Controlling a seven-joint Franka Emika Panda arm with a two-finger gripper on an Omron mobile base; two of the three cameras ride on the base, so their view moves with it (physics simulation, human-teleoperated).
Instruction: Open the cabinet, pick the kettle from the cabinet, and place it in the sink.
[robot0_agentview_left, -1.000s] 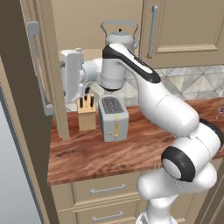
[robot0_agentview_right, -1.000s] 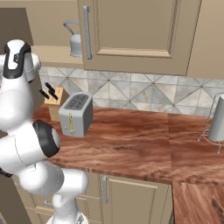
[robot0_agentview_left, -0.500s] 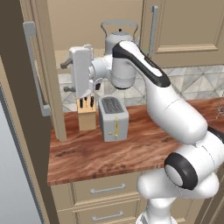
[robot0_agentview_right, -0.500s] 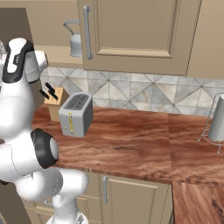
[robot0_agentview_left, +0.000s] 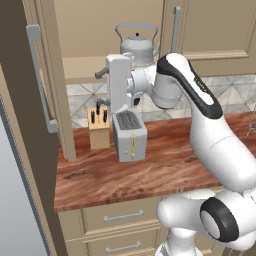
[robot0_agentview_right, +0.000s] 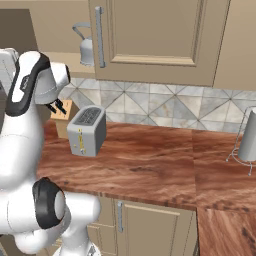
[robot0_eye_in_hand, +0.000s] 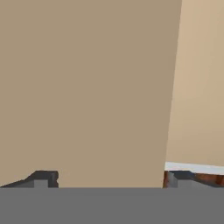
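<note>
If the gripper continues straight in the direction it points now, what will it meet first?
Most likely the inner face of the open cabinet door: in the hand view that beige panel lies directly ahead of the open gripper. The kettle sits off that line. Depth is unclear.

We look from behind the arm, left and right, sharing the toaster on the desk; our hand view faces beige panels close up.
</note>
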